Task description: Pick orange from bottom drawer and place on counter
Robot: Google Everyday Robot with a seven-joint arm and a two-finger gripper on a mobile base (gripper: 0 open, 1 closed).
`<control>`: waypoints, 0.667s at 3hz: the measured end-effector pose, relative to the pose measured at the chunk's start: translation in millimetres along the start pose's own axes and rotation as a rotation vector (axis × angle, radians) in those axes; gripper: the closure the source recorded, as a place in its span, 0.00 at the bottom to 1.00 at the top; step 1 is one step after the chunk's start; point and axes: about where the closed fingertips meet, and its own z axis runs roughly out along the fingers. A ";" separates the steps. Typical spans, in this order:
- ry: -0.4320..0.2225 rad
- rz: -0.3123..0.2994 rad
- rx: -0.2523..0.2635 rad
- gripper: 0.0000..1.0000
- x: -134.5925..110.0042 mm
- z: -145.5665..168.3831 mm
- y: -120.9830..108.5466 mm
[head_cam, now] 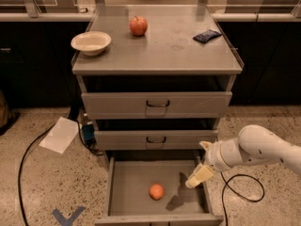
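The orange (156, 191) lies on the flat grey floor of the open bottom drawer (134, 182), near its middle front. My gripper (198, 175) comes in from the right on a white arm and hangs over the drawer's right side, to the right of the orange and apart from it. It casts a dark shadow on the drawer floor. The counter (164, 48) is the grey cabinet top above.
On the counter stand a white bowl (91, 43) at the left, a red apple (138, 26) at the back and a dark blue packet (207, 35) at the right. Two shallower drawers are slightly open. A paper sheet (59, 134) and cables lie on the floor.
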 end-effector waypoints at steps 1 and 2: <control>-0.003 0.010 -0.043 0.00 12.9 38.7 2.0; 0.044 0.029 -0.102 0.00 40.3 104.9 -1.6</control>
